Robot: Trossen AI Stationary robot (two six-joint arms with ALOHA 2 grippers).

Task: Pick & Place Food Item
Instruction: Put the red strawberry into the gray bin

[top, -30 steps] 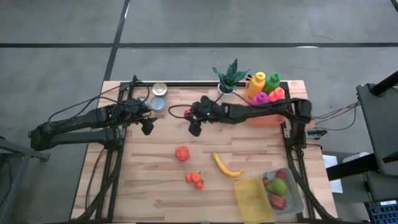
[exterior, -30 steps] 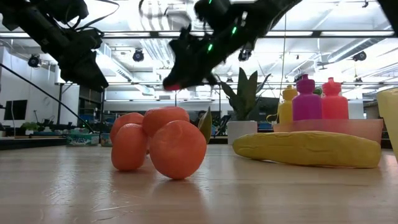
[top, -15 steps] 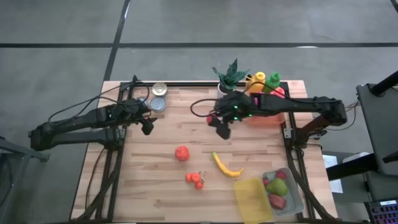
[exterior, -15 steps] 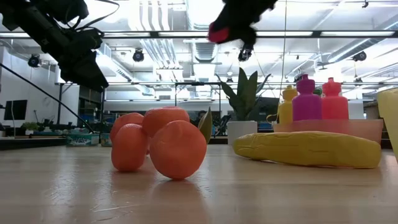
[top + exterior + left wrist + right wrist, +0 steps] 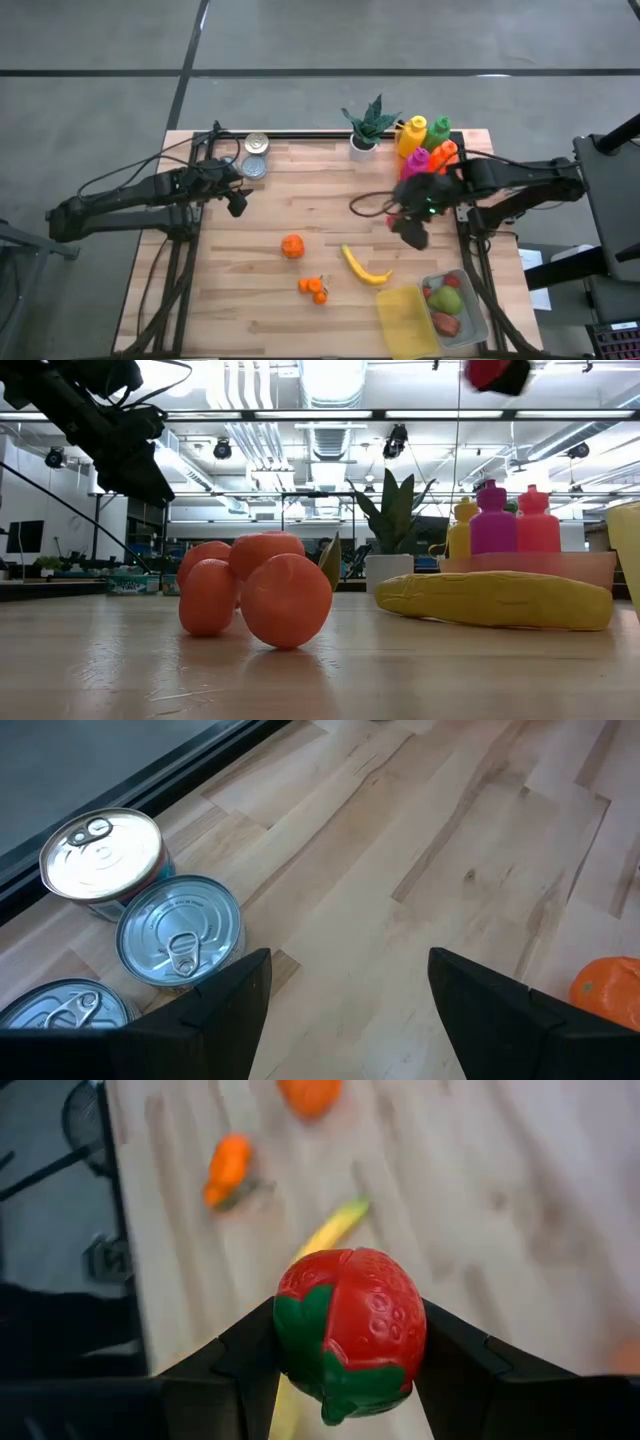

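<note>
While hanging above the table:
Right gripper: jaws clamping the strawberry — aloft, beside the banana.
Left gripper: jaws standing apart — waiting near the cans.

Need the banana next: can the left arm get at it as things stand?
Probably yes: the left gripper is open and empty by the cans, with bare table between it and the banana, though it lies closer to the right arm.
</note>
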